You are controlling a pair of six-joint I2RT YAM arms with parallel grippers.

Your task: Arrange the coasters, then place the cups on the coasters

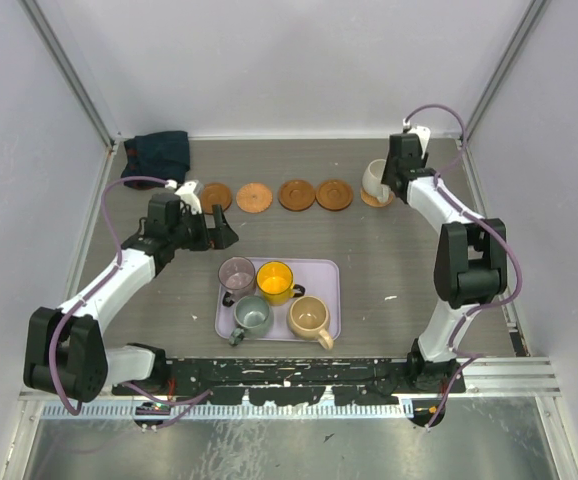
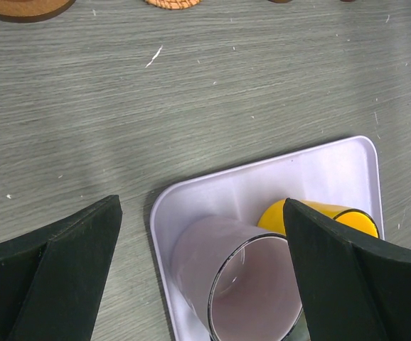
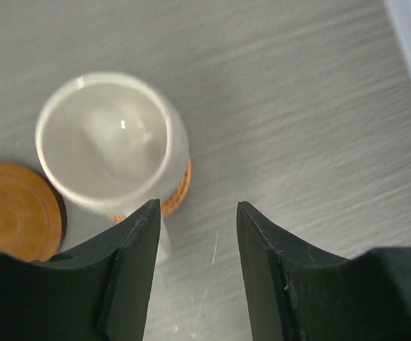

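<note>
Top external view: the left arm reaches toward the tray, the right arm toward the far right of the grey surface (image 1: pixel 389 260).
Bare coasters (image 1: pixel 296 194): four brown discs in a row across the far side, well apart from the tray.
Fifth coaster (image 3: pixel 183 186): light orange-brown, at the right end of that row, under the white cup.
White cup (image 3: pixel 106 138): stands mouth up on the fifth coaster, blurred in the right wrist view; a dark rimmed coaster (image 3: pixel 13 213) lies just beside it.
Right claw (image 3: pixel 198 206): fingers partly apart, just beside the white cup; only bare surface shows in the gap, nothing gripped.
Lavender tray (image 1: pixel 329 270): at the near edge of the surface, about midway across, holding four cups.
Far pair in tray: mauve cup (image 2: pixel 252 284) on the left, yellow cup (image 2: pixel 319 213) touching or nearly touching it on the right.
Near pair in tray: grey-green cup (image 1: pixel 252 315) on the left, tan cup (image 1: pixel 309 317) on the right.
Left claw (image 2: pixel 202 206): wide and empty, hanging above the tray's far left corner, the mauve cup below it.
Dark cloth (image 1: pixel 159 152): bunched in the far left corner.
</note>
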